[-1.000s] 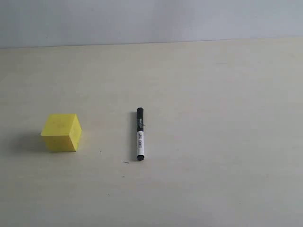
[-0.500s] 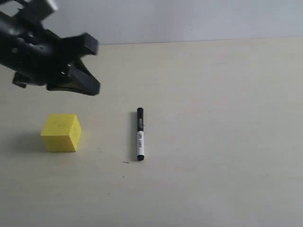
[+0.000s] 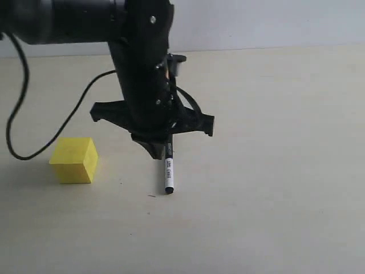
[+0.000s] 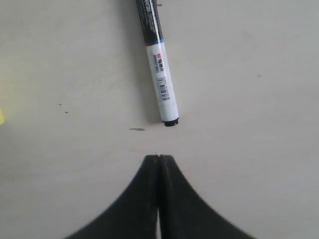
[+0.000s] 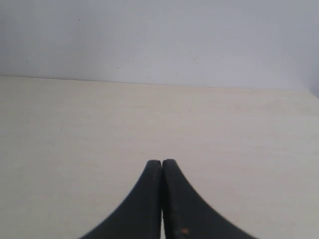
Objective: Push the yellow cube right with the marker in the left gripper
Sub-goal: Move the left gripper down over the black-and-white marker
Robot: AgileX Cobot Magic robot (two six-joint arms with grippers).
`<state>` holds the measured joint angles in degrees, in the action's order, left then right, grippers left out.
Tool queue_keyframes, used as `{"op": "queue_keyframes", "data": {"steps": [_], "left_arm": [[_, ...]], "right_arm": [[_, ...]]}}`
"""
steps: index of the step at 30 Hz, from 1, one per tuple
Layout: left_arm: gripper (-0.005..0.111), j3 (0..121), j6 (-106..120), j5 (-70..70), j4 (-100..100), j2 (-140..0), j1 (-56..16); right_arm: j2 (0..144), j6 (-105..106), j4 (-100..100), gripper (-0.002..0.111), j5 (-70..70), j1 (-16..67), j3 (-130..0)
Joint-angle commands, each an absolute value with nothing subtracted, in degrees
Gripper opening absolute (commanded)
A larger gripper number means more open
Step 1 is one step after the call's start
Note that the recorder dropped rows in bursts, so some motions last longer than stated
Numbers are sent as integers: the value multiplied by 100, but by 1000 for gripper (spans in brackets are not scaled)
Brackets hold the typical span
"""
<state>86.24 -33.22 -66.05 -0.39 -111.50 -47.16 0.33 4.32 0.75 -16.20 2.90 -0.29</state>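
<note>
A: Is your left gripper (image 4: 158,158) holding the marker (image 4: 158,64)?
B: No. Its jaws are pressed together on nothing. The marker lies flat on the table (image 3: 274,171) just beyond them, not touching.
A: And your yellow cube (image 3: 74,160)?
B: Apart from the marker, on its left in the exterior view. Your right gripper (image 5: 162,162) is likewise closed and empty.

The yellow cube (image 3: 73,160) looks matt and faintly grainy — foam-like. The marker (image 4: 160,74) is smooth plastic, its white part showing a slight sheen. The left gripper (image 4: 158,158) is dull black, while the arm (image 3: 142,63) carrying it is glossy black. The table (image 3: 274,182) is pale, matt and lightly speckled.
</note>
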Motion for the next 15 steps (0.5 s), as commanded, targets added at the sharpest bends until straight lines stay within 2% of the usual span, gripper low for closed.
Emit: {"op": "queue_keyframes", "data": {"steps": [1,3,7,9,15], "left_arm": [[5,9031,-3481,-6734,-97,-11687,-4733],[13,9109,-3507,-6700,-97,-11836,-4709],[39,9143,-3568,-6676,-111,-12010,-4642],[47,9143,-3568,-6676,-111,-12077,-4605],[50,9143,-3568,-6235,-76,-12305,-4579]], "right_arm": [[0,453,48,0,-1620,260,0],[0,453,48,0,-1620,260,0],[0,453,48,0,-1620,260,0],[0,453,48,0,-1620,260,0],[0,453,48,0,-1620,260,0]]}}
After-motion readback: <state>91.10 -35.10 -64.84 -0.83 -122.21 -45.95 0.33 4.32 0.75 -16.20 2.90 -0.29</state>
